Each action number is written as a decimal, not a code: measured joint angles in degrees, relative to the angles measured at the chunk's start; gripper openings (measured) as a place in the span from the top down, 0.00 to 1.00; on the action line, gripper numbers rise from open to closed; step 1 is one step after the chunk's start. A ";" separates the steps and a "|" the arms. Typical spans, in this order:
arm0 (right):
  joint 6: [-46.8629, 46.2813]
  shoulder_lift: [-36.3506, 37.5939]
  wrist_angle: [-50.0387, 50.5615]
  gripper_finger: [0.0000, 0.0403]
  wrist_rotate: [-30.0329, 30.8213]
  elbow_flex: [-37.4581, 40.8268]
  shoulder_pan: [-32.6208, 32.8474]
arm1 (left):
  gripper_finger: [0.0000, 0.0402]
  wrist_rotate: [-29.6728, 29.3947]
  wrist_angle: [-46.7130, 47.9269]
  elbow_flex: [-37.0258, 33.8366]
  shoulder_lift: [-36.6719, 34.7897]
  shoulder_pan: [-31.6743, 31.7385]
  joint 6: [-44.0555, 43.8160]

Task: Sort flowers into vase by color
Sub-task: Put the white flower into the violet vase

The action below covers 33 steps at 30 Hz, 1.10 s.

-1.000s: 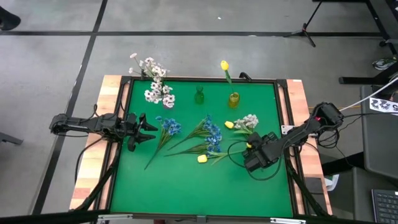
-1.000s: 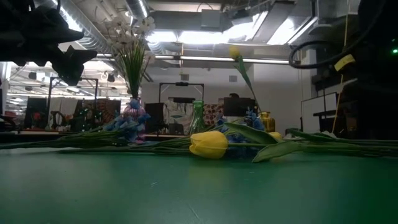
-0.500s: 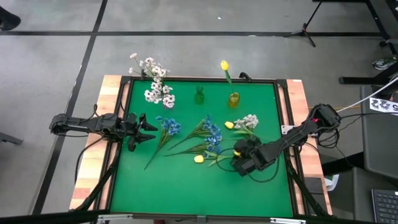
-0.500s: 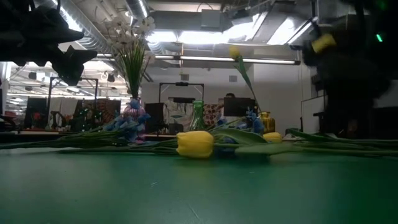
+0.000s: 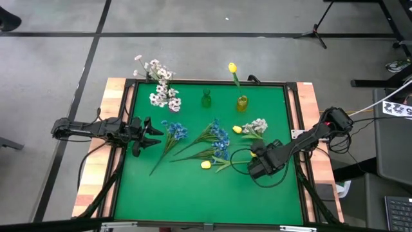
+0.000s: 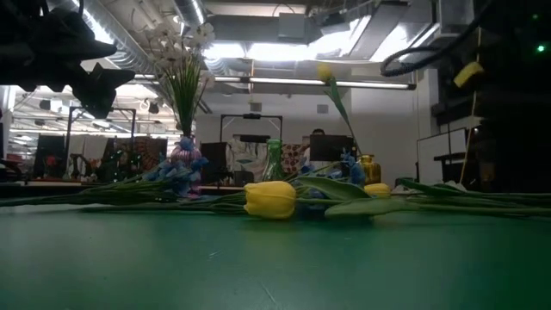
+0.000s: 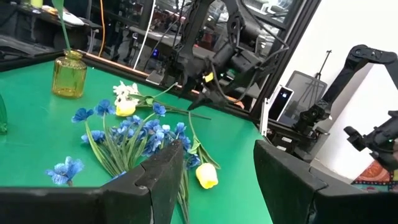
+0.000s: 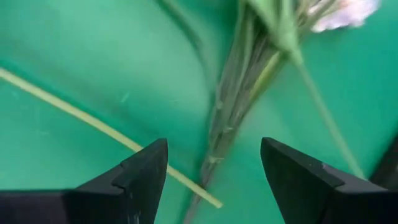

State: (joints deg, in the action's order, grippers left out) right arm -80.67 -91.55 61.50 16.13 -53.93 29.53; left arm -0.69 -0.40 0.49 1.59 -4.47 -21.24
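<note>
Lying flat on the green cloth surface [image 5: 193, 193], a yellow tulip-like bud [image 5: 206, 165] on a thin green stem is seen near the blue clustered blooms [image 5: 219, 136]. It has been slid a little to the left since a second ago, so it was nudged, not picked up. The right gripper [image 5: 257, 169], which reached toward it half a second ago, has been pulled back, fingers wide apart over thin stems. The left gripper [image 5: 153, 133] waits at the left side, fingers apart and empty. Sorting is judged partly done.
</note>
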 joint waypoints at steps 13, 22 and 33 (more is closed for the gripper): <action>-0.08 2.95 -10.75 0.36 -3.79 10.15 -1.84 | 0.52 0.00 -0.02 0.00 0.00 0.00 0.15; 4.48 5.18 -10.61 0.47 -5.05 11.14 -3.65 | 0.52 0.00 -0.04 0.00 0.00 0.01 0.38; 9.19 5.49 -18.59 0.81 -8.25 14.26 -6.44 | 0.52 0.02 -0.03 0.00 0.00 0.02 0.32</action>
State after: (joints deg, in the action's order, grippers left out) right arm -71.48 -86.06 42.92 7.88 -39.67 23.09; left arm -0.67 -0.44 0.49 1.58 -4.45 -20.93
